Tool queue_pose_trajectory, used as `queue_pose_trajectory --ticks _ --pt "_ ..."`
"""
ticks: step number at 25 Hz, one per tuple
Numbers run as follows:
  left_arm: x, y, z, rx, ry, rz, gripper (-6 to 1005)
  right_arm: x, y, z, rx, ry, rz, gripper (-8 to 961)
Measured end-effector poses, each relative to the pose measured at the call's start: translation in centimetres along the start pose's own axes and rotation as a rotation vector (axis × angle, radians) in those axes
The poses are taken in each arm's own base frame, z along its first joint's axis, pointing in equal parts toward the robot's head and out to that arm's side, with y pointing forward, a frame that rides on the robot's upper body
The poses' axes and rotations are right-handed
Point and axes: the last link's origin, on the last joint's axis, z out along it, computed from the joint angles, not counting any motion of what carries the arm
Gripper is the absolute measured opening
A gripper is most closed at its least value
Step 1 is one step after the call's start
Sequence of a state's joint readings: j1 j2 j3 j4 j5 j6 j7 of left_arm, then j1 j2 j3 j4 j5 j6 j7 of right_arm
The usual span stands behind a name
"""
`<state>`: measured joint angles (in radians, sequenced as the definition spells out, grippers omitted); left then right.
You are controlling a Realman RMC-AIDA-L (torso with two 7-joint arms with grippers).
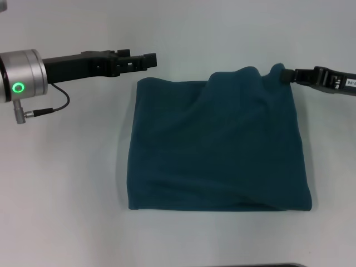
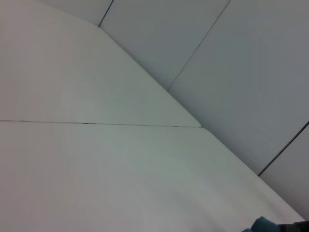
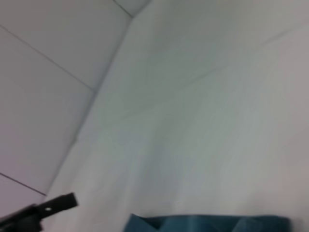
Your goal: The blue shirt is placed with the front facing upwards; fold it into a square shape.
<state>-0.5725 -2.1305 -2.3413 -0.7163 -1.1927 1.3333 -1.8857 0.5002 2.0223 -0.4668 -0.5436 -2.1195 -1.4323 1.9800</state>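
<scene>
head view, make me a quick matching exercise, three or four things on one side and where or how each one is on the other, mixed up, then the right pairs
Things
1. blue shirt
2. left gripper
3. right gripper
4. green ring light

States
A. pinching the shirt's far right corner, which is lifted into a peak
B. glowing on the silver end of the left arm
C. lying on the white table, folded into a rough square with no lettering showing
D. off the cloth, just past the shirt's far left corner, holding nothing

Pairs: 1-C, 2-D, 3-A, 4-B
</scene>
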Motion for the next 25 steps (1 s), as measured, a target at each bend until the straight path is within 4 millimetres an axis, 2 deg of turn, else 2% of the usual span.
queue_pose_trajectory --ticks 5,18,25 --pt "0.1 0.0 0.0 0.004 0.003 -0.002 963 -0.6 0.5 -0.5 -0.029 -0.002 -0.028 55" --pt "0.2 0.2 0.4 0.000 0.009 -0.006 963 1.3 -0.9 -3.0 0.010 0.008 0.015 59" --pt "0.2 0.1 0.5 0.006 0.010 -0.006 963 1.6 -1.1 -3.4 0.015 0.006 0.025 61"
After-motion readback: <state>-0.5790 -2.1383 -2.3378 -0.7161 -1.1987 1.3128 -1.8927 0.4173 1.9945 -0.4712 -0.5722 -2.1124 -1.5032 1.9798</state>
